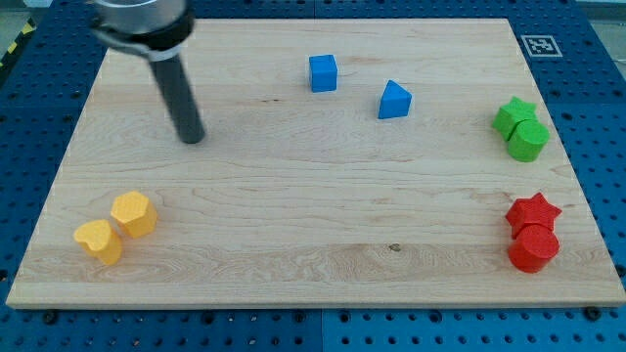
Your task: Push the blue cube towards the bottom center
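Observation:
The blue cube (pixel 323 72) sits near the view's top, slightly right of centre, on the wooden board (pixel 313 225). A blue triangular block (pixel 394 100) lies to its right and a little lower. My tip (pixel 192 138) rests on the board at the upper left, well to the left of the blue cube and lower than it, touching no block.
Two yellow blocks (pixel 134 213) (pixel 100 241) lie at the lower left. A green star (pixel 514 114) and a green cylinder (pixel 528 141) sit at the right edge. A red star (pixel 532 210) and a red cylinder (pixel 534 248) sit at the lower right.

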